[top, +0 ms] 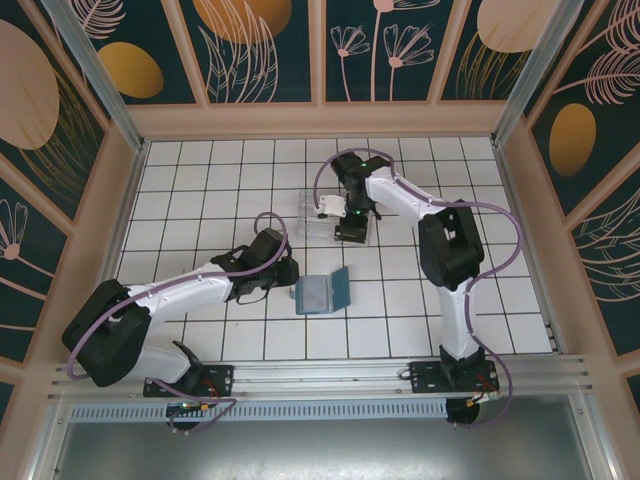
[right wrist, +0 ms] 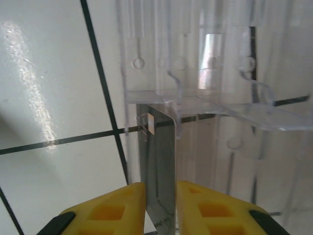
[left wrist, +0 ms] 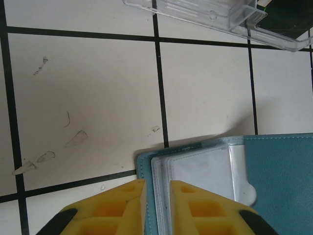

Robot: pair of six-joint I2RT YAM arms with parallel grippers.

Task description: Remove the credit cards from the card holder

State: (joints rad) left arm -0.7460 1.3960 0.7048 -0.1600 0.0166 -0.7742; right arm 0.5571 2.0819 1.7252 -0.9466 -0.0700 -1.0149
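The teal card holder (top: 320, 292) lies open on the tiles in mid-table, its teal cover (left wrist: 279, 181) and clear pockets (left wrist: 200, 171) close up in the left wrist view. My left gripper (top: 288, 272) (left wrist: 157, 205) is part open above the holder's left edge, with the cover rim and the pocket sleeves below its yellow fingers. My right gripper (top: 350, 230) (right wrist: 160, 205) hangs over the clear tray. A dark grey credit card (right wrist: 159, 156) stands slanted in the gap between its fingers, top corner against a tray divider. That gap is far wider than the card is thick.
The clear plastic tray (top: 325, 205) (left wrist: 205, 14) (right wrist: 220, 73) sits just beyond the holder, with upright dividers inside. White tiles with black grout run to the wooden walls at the back, left and right. Both arm bases are at the near edge.
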